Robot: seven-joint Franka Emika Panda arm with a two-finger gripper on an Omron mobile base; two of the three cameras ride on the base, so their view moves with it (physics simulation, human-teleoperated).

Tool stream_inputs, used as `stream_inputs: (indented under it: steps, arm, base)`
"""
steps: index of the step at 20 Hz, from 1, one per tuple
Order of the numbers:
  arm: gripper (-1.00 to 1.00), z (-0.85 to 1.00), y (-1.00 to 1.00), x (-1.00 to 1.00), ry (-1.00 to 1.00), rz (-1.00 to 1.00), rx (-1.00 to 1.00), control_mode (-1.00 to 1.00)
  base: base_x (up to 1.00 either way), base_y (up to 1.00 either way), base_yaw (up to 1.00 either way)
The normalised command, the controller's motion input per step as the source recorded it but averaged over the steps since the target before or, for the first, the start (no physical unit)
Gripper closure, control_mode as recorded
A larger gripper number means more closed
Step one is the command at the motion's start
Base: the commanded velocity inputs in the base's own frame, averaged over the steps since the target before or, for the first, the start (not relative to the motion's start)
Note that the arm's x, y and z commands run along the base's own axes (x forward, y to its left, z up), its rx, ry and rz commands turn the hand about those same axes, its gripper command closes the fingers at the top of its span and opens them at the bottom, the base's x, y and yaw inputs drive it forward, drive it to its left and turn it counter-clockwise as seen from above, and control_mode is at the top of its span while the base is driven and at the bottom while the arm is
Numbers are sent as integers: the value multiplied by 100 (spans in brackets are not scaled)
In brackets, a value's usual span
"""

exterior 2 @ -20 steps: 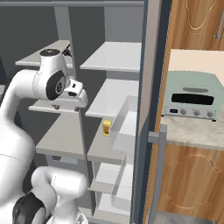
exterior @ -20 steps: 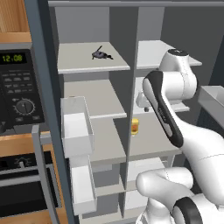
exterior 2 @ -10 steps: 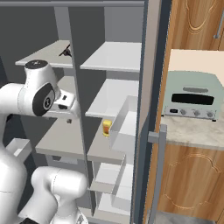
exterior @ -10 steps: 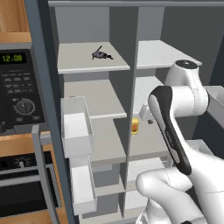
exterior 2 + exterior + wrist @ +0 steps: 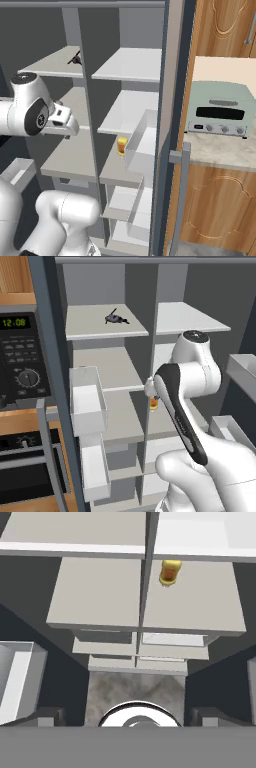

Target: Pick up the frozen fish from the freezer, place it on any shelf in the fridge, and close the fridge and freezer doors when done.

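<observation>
The frozen fish (image 5: pixel 116 318) (image 5: pixel 76 59) lies small and dark on the top shelf of the freezer, the unit's left half. The fridge's top shelf (image 5: pixel 190 318) (image 5: pixel 130 65) is bare. My gripper (image 5: pixel 129 718) (image 5: pixel 68 129) hangs open and holds nothing. It is in front of the middle shelves, well below the fish, and looks down over the lower boards. Its fingertips (image 5: pixel 47 717) stand far apart. Both doors are open: the freezer door (image 5: pixel 50 381) at the left and the fridge door (image 5: pixel 170 100) at the right, each with white inner bins.
A small yellow-orange jar (image 5: pixel 154 402) (image 5: pixel 121 145) (image 5: pixel 170 572) stands on a middle fridge shelf. A black oven panel (image 5: pixel 20 356) is left of the unit. A pale green toaster oven (image 5: pixel 220 112) sits on the counter at the right. Door bins (image 5: pixel 87 401) (image 5: pixel 145 140) jut inward.
The arm has dipped slightly lower, staying at the middle shelves. The gripper stays open. The fish and jar have not moved.
</observation>
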Motion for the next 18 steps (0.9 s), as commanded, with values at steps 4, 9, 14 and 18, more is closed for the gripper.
stream_inputs:
  steps: [4,9,14,18]
  arm:
    - [-100,0,56,31,0,0,0,-100]
    - [-100,0,5,4,-1,0,1,-100]
    - [-100,-13,-94,-43,-3,1,0,-100]
    - [-100,-2,-71,-29,0,0,0,-100]
  base:
    - [0,0,0]
    - [0,0,0]
    - [0,0,0]
    - [0,0,0]
